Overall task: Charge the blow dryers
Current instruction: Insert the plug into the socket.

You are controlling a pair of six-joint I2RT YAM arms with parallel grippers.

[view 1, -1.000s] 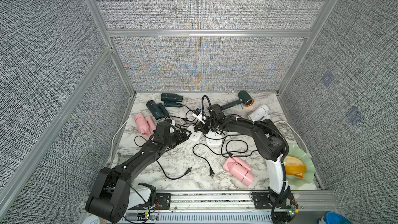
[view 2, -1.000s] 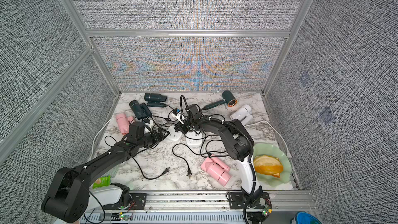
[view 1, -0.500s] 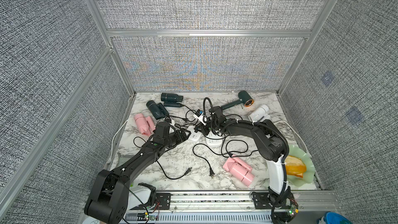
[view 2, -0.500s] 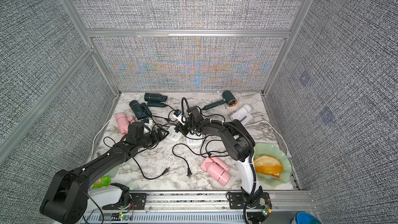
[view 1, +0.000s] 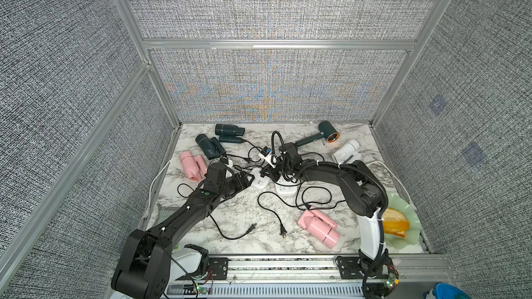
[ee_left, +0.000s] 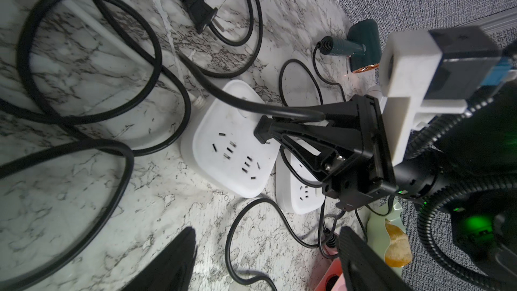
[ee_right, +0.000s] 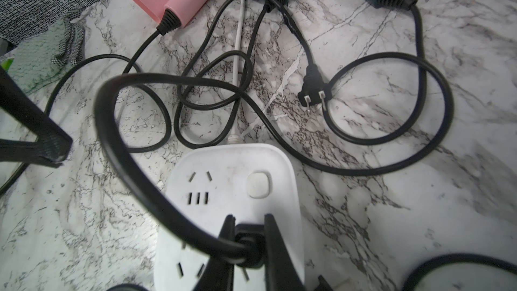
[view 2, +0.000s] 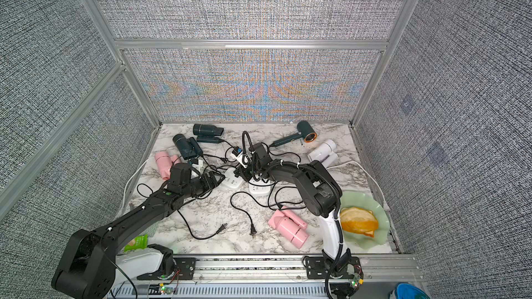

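Note:
My right gripper (ee_right: pixel 247 219) is shut on a black plug (ee_right: pixel 249 247), held over a white socket block (ee_right: pixel 237 180) with one bare prong showing beneath it. In a top view the right gripper (view 1: pixel 270 172) hangs above two socket blocks (view 1: pixel 259 181). My left gripper (ee_left: pixel 265 236) stands open and empty just left of the same block (ee_left: pixel 232 160). The blow dryers lie around: two dark teal (view 1: pixel 229 130) at the back left, a copper-ringed one (view 1: pixel 328 135), a white one (view 1: pixel 347 151), and pink ones at the left (view 1: pixel 191 163) and front right (view 1: pixel 318 225).
Black cords loop all over the marble top, with loose plugs (view 1: pixel 253 227) toward the front and another (ee_right: pixel 313 90) behind the block. A green plate (view 1: pixel 408 225) with orange food sits at the right edge. Grey panel walls close in three sides.
My left gripper's jaws have narrowed a little and the arm has stayed in place. The right gripper holds the plug in the same spot.

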